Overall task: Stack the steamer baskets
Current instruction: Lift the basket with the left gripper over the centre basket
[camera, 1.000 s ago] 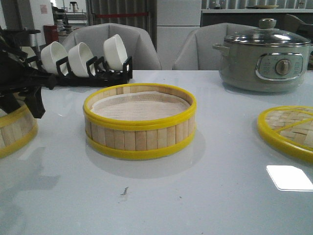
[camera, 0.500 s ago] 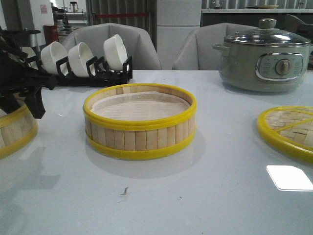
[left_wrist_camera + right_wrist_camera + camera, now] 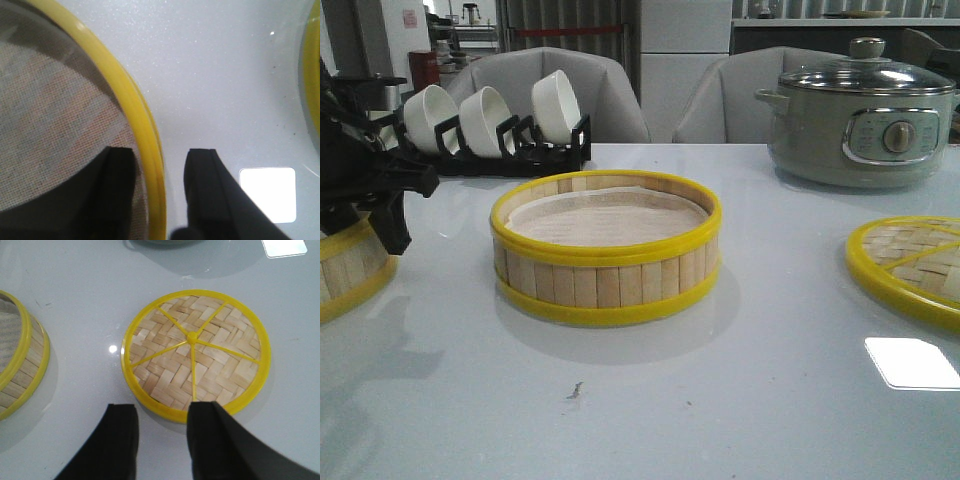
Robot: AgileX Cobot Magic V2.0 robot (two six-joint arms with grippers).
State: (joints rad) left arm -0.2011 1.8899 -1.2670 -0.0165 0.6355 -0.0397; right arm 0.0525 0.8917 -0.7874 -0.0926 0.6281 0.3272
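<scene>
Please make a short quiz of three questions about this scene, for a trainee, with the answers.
1. True or false: the two round bamboo steamer baskets with yellow rims are already stacked.
2. Where do the left gripper jaws stand? A) astride the left basket's rim B) on the flat woven bamboo lid
3. How many white bowls sit in the black rack?

Key: 1. False; the centre basket stands alone. 2. A. 3. At least four.
</scene>
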